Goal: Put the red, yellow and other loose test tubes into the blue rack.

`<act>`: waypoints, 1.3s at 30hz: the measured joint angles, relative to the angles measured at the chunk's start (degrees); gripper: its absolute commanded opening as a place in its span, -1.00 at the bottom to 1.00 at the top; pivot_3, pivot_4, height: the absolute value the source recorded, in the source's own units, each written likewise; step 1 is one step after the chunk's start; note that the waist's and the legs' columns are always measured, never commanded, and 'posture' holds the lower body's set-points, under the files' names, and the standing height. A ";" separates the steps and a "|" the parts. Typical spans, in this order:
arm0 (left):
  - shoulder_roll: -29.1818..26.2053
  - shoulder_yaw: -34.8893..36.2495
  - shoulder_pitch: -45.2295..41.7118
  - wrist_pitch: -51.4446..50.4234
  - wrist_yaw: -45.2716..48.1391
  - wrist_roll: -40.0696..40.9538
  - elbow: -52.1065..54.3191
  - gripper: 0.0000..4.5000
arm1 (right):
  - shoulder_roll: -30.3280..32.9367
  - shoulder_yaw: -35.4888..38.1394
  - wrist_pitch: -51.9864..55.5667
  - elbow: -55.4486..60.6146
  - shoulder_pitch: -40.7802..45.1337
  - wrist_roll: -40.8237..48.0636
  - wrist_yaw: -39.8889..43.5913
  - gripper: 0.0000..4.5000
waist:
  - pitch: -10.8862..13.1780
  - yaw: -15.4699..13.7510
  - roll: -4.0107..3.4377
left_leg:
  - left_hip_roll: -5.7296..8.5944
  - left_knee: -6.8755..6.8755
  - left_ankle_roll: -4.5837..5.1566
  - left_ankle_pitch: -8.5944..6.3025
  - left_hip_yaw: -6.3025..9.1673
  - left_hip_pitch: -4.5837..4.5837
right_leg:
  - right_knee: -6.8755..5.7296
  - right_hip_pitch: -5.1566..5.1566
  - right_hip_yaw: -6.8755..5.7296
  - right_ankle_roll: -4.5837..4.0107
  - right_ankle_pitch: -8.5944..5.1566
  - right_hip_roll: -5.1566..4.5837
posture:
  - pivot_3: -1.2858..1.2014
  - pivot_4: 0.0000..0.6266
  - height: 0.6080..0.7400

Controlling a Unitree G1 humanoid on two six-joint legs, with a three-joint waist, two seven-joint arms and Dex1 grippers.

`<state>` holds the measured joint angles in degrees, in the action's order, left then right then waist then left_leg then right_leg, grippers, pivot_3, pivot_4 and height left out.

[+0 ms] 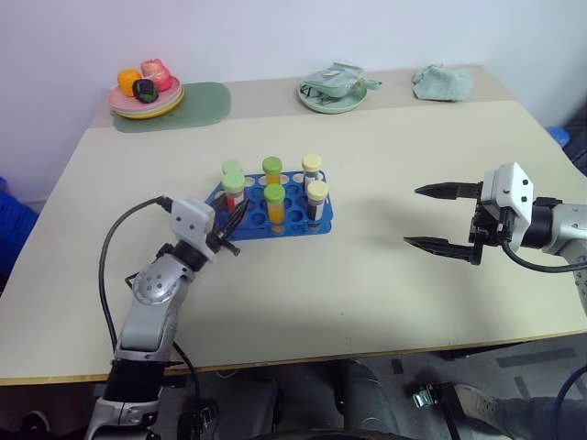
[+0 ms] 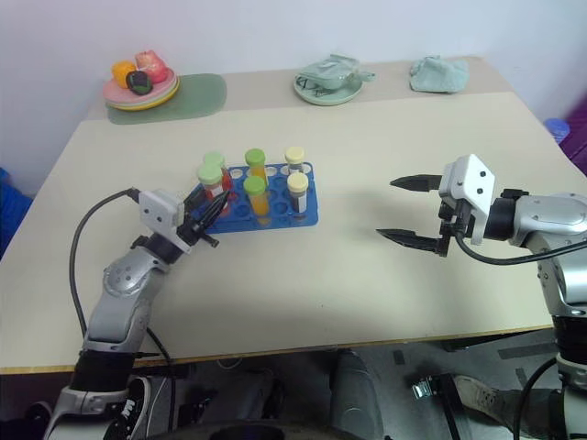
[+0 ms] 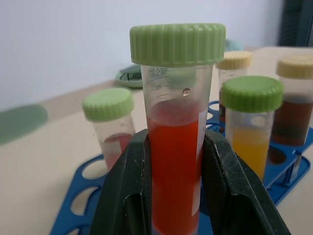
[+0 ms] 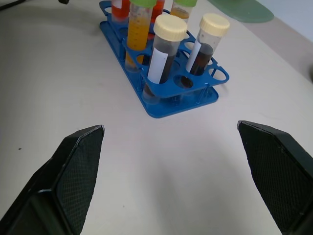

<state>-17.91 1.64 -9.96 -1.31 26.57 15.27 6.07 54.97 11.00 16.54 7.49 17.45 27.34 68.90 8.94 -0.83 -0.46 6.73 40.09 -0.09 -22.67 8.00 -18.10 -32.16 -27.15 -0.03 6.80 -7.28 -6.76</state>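
The blue rack (image 1: 295, 221) stands at the table's middle with several capped tubes upright in it: yellow ones with green caps (image 1: 274, 205), dark ones with cream caps (image 4: 164, 49), and a reddish one with a green cap (image 3: 110, 127). My left gripper (image 1: 233, 220) is at the rack's left end, shut on a red tube with a green cap (image 3: 173, 142). That tube stands upright over the rack. Its bottom is hidden behind the fingers (image 3: 230, 186), so I cannot tell whether it sits in a hole. To the right of the rack my right gripper (image 1: 440, 218) hovers wide open, holding nothing.
At the back left a plate of toy food (image 1: 147, 92) rests on a green mat (image 1: 202, 103). Further along the back are a green plate with a crumpled wrapper (image 1: 332, 90) and a folded cloth (image 1: 442, 82). Bare tabletop lies between the rack and my right gripper.
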 measured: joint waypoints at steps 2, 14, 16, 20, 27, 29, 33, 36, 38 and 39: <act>0.67 0.32 0.25 -2.44 0.41 1.84 -0.44 -0.43 | 0.00 0.00 0.00 0.00 0.28 -0.01 0.01 1.00 | 0.00 -0.01 0.00 | 0.00 0.00 0.01 0.00 0.01 -0.01 | 0.01 0.00 0.00 0.00 0.00 0.00 | 0.03 -0.52 1.00; -5.40 7.81 2.25 -4.63 6.59 9.42 3.89 0.97 | -0.58 -0.97 -0.83 -1.74 1.48 -0.17 0.44 1.00 | 0.01 0.10 0.01 | -0.04 -0.01 0.00 -0.01 0.02 -0.02 | 0.00 -0.04 0.00 -0.01 0.00 0.03 | 0.03 -0.52 1.00; -9.41 10.92 3.17 -4.54 9.97 11.42 4.49 0.97 | -0.68 -1.55 -0.87 -2.16 1.55 -0.16 1.25 1.00 | 0.01 0.08 0.00 | -0.05 -0.02 0.00 -0.01 0.02 -0.02 | 0.00 -0.05 0.00 -0.01 -0.01 0.04 | 0.03 -0.52 1.00; -17.71 16.24 6.88 -9.24 18.91 18.31 4.93 0.97 | -1.15 -2.79 -0.99 -2.01 1.06 -0.07 3.11 1.00 | 0.02 0.02 0.01 | -0.03 -0.02 0.05 -0.03 0.04 -0.03 | 0.00 -0.04 0.00 -0.01 -0.01 0.03 | 0.03 -0.52 1.00; -26.44 19.79 6.02 -10.15 29.86 21.67 2.87 0.97 | -2.48 -3.68 -3.15 -5.17 1.11 -0.31 3.40 1.00 | 0.02 0.10 0.02 | -0.03 -0.03 0.05 -0.04 0.02 -0.04 | 0.00 -0.04 -0.03 -0.01 -0.01 0.04 | 0.03 -0.52 1.00; -28.63 20.01 5.07 -10.62 32.43 21.83 2.47 0.97 | -2.83 -3.69 -4.32 -5.97 1.10 -0.94 3.24 1.00 | 0.03 0.13 0.01 | -0.04 -0.04 0.05 -0.04 0.02 -0.04 | 0.00 -0.06 -0.03 -0.01 -0.01 0.05 | 0.03 -0.52 1.00; -34.93 20.16 4.51 -10.67 41.13 22.11 0.07 0.97 | -2.99 -3.60 -6.63 -8.39 0.97 -2.31 2.80 1.00 | 0.04 0.25 -0.01 | -0.05 -0.07 0.05 -0.04 -0.03 -0.04 | 0.00 -0.07 -0.03 -0.02 -0.01 0.06 | 0.03 -0.52 1.00; -35.86 20.12 2.08 -12.13 43.45 22.78 -1.00 0.97 | -2.98 -3.51 -7.96 -10.05 0.98 -2.82 2.80 1.00 | 0.04 0.05 -0.01 | -0.04 -0.05 0.06 -0.04 -0.02 -0.05 | 0.00 -0.05 -0.04 -0.02 -0.01 0.06 | 0.03 -0.52 1.00; -36.04 19.52 0.67 -13.57 44.18 22.94 -0.96 0.97 | -2.90 -3.43 -9.09 -11.13 1.06 -3.45 2.99 1.00 | 0.04 0.12 -0.01 | -0.04 -0.05 0.06 -0.04 -0.01 -0.05 | -0.01 -0.05 -0.04 -0.01 -0.01 0.06 | 0.03 -0.52 1.00; -36.03 19.03 -0.05 -14.33 44.19 22.93 -0.60 0.97 | -2.77 -3.34 -9.68 -12.41 1.37 -3.61 3.28 1.00 | 0.04 0.19 -0.01 | -0.04 -0.05 0.06 -0.04 -0.02 -0.05 | -0.01 -0.05 -0.04 -0.01 -0.01 0.06 | 0.03 -0.52 1.00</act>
<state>-53.94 20.67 -10.01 -15.65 70.77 38.20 5.46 52.20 7.66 6.86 -4.92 18.82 23.73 72.19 8.99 -0.64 -0.47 6.69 40.04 -0.03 -22.71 7.98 -18.15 -32.16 -27.21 -0.07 6.79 -7.29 -6.70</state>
